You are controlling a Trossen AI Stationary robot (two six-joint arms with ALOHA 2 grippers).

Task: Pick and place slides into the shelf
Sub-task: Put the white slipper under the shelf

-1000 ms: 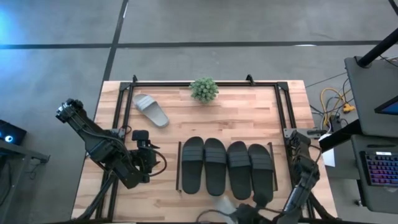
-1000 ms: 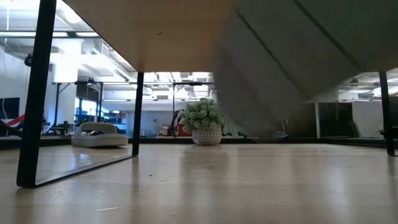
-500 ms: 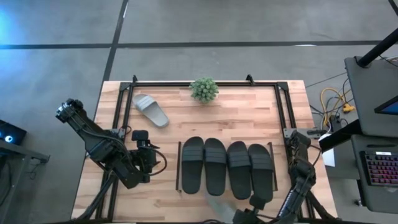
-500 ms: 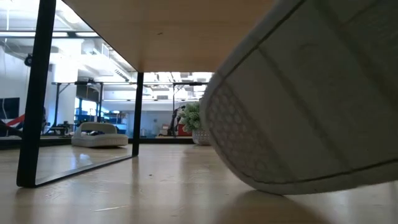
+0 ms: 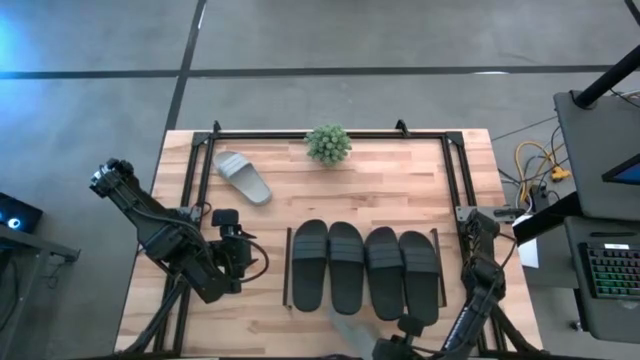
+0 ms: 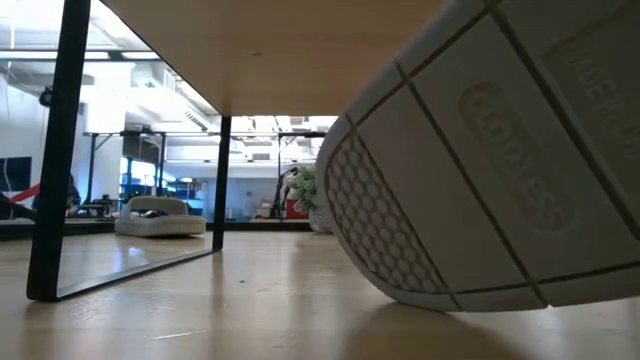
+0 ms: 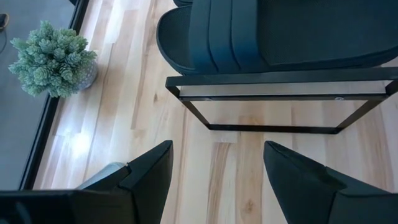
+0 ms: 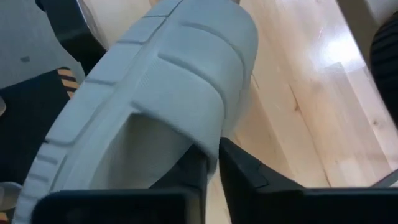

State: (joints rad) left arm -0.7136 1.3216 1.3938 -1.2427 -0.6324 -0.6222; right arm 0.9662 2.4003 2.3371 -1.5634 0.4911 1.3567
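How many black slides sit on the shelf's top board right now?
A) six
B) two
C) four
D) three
C: the high view shows four black slides side by side on the shelf; one light grey slide lies apart near the plant.

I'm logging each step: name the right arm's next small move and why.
Probably let go fully and back away: the right gripper pinches the strap of the grey slide, whose sole edge already meets the table under the shelf.
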